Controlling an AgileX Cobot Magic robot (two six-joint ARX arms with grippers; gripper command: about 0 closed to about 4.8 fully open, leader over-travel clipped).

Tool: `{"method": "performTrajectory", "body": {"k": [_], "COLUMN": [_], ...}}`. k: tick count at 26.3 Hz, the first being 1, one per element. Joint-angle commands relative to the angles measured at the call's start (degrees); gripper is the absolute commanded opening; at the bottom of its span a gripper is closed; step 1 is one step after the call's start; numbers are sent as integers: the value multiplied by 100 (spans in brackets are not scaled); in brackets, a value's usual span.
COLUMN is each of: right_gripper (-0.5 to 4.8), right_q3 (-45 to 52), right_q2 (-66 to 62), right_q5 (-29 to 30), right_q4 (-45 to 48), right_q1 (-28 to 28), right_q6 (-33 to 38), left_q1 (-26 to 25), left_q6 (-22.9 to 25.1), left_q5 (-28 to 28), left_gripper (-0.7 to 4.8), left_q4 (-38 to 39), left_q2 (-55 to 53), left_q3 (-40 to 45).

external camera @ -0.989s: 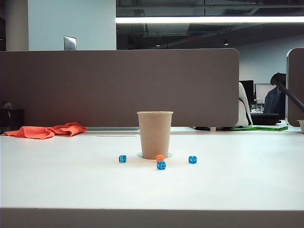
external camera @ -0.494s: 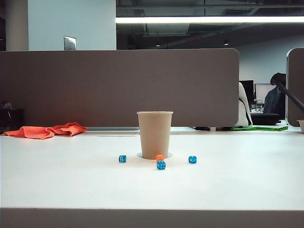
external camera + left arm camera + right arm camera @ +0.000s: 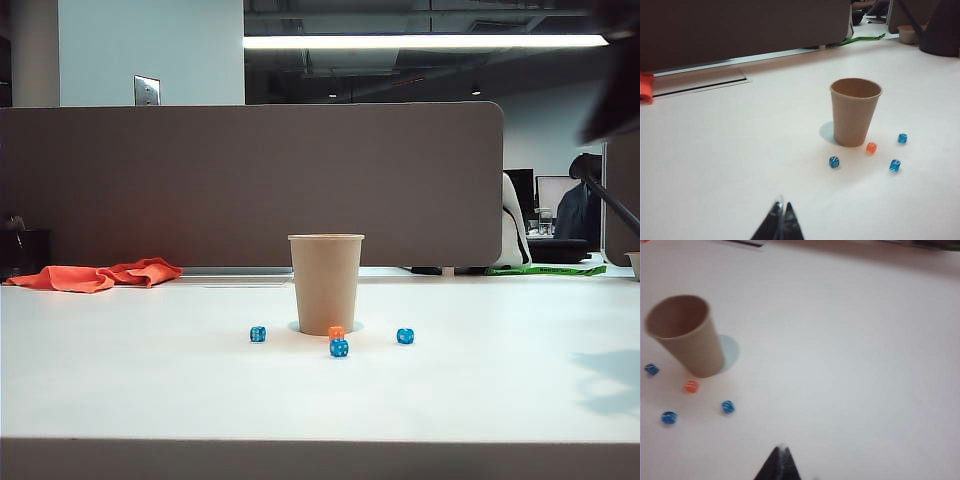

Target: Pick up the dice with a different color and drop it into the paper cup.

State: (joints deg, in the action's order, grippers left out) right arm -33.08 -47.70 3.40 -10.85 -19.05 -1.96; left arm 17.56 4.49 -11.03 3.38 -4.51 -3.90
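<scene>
Orange die, frame centre, on the counter at the paper cup base: light, rigid, slippery; pinch opposite flat faces. Left tool and right tool clenched, empty, well apart from it.

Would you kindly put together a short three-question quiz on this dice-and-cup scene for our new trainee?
1. True or false: the orange die already lies inside the paper cup.
2. How many blue dice are on the table?
3. The left gripper and right gripper are: A) both shut and empty, B) both holding dice.

Key: 1. False, it sits on the table by the cup's base. 2. Three. 3. A.
</scene>
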Motion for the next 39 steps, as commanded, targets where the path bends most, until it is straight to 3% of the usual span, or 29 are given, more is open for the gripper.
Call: {"method": "performTrajectory", "body": {"k": [1, 5, 12, 20, 28, 39], "right_gripper": [-1, -1, -1, 0, -1, -1], "right_q3": [-365, -807, -1871, -2715, -2745, -2745], "right_q2": [-772, -1556, -3012, -3779, -3814, -4282], "right_q5": [-1029, -1628, -1812, -2092, -2273, -1974], "right_q4": [520, 529, 369, -111, -313, -372], "right_q1": [-883, -1523, -2031, -2092, -2092, -2249], "right_q6": [-4, 85, 837, 1864, 2041, 2326], "left_q1": [0, 0, 0, 0, 0, 0], "left_q6": [107, 271, 299, 42, -44, -44], "left_q5": [-225, -326, -310, -737, -1224, -1377], "left_gripper": [-6, -6, -6, -6, -6, -6], "left_q4": [-457, -372, 103, 817, 1429, 1416], "left_q2": [-136, -142, -223, -960, -1749, -1902], "left_q3": [-42, -81, -437, -1344, -2055, -2098]}}
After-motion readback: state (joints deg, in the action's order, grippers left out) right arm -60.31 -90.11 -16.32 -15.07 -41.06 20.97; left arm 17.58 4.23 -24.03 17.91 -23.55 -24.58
